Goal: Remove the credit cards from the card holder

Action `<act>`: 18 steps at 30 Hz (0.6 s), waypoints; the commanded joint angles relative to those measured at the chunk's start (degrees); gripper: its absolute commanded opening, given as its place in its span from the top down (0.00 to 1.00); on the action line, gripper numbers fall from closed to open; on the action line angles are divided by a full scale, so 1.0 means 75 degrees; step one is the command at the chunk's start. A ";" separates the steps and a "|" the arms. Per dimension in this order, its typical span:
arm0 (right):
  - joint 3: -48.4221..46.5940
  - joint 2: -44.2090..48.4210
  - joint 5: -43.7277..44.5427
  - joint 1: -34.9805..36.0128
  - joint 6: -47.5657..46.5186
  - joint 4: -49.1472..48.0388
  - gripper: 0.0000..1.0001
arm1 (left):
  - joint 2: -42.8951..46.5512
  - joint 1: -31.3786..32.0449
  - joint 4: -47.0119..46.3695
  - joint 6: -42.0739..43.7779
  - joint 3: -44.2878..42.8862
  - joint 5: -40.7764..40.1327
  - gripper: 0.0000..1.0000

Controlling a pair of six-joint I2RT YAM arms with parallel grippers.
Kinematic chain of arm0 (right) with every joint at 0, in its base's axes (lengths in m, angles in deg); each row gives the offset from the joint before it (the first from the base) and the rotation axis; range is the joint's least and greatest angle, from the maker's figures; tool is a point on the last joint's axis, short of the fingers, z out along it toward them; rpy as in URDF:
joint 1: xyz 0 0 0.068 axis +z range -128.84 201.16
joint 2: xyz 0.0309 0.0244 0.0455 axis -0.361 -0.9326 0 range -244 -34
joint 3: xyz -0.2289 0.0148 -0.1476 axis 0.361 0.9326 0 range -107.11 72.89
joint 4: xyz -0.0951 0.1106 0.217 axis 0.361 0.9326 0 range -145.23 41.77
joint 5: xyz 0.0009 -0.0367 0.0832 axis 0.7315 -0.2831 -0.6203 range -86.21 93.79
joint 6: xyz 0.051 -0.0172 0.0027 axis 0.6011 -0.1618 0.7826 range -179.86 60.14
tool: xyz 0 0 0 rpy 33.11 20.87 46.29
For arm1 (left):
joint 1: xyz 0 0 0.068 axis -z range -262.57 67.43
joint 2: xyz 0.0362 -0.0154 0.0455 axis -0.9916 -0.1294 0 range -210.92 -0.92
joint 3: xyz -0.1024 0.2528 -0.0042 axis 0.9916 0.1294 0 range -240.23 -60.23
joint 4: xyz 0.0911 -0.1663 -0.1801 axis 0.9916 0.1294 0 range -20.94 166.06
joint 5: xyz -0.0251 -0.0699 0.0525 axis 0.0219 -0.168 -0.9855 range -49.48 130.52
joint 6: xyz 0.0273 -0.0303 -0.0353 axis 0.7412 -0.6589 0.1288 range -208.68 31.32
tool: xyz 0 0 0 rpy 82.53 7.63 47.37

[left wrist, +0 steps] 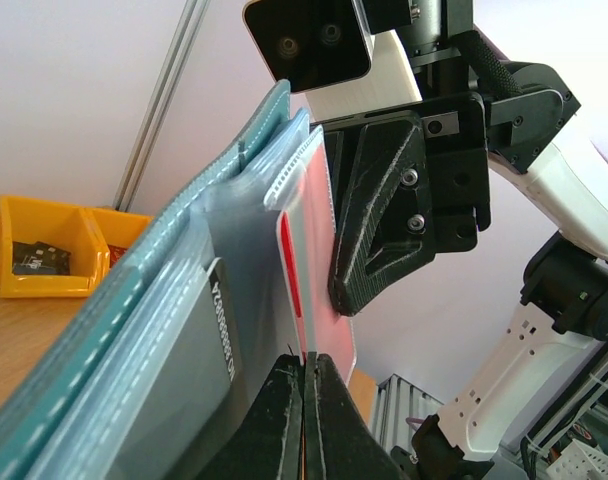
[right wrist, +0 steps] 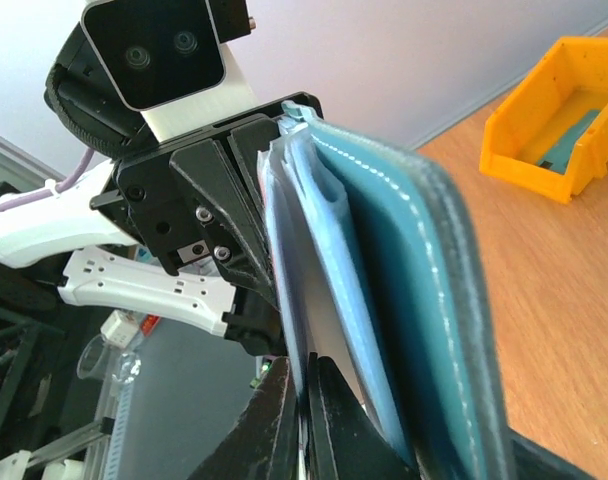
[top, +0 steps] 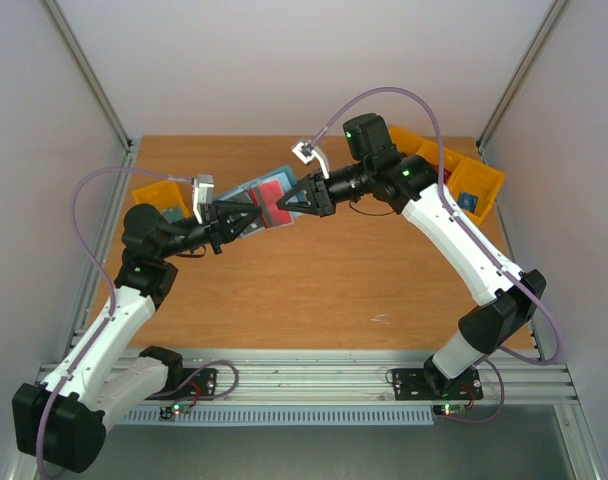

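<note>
Status: nothing was out yet.

- The card holder [top: 238, 190] was up off the counter [top: 314, 285], opened out and held between the two arms at mid-table.
- The left gripper [top: 242, 218] was pressed together on the holder's edge. In the left wrist view the fingers met right at the lower corner of the red card's pocket.
- The right gripper [top: 287, 203] was also pressed together, pinching a thin pale layer at the holder's opposite edge. I couldn't tell from the right wrist view whether that layer was lining only or included a card.
- The red card [top: 274, 192] was still seated in its slot, facing up in the top view. The right gripper's tip sat on or just beside it.
- The bluish-grey card [left wrist: 189, 375] was still tucked in the neighbouring pocket, with much of its face showing through the clear pocket.
- The yellow bins [top: 462, 178] at the back of the counter were well apart from the action.

Judgement: the pick-up and opening were done, and extraction hadn't started. Both cards were left to pull. The red one looked like the first target. The risk was the right pinch catching pocket fabric along with the card and dragging the whole holder.
</note>
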 commanded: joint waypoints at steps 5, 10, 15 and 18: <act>0.0083 0.0314 -0.0150 -0.0106 -0.0120 -0.0011 0.85 | 0.0126 -0.0054 -0.0241 -0.0013 0.0080 -0.0053 1.00; 0.0082 0.0314 -0.0247 -0.0112 -0.0116 0.0001 0.87 | 0.0113 -0.0056 -0.0271 -0.0036 0.0080 -0.0028 1.00; 0.0084 0.0303 -0.0253 -0.0137 -0.0165 0.0046 0.98 | 0.0142 -0.0076 -0.0255 -0.0033 0.0113 -0.0001 1.00; 0.0095 0.0325 -0.0268 -0.0200 -0.0189 0.0091 0.99 | 0.0148 -0.0106 -0.0244 -0.0047 0.0122 0.0056 1.00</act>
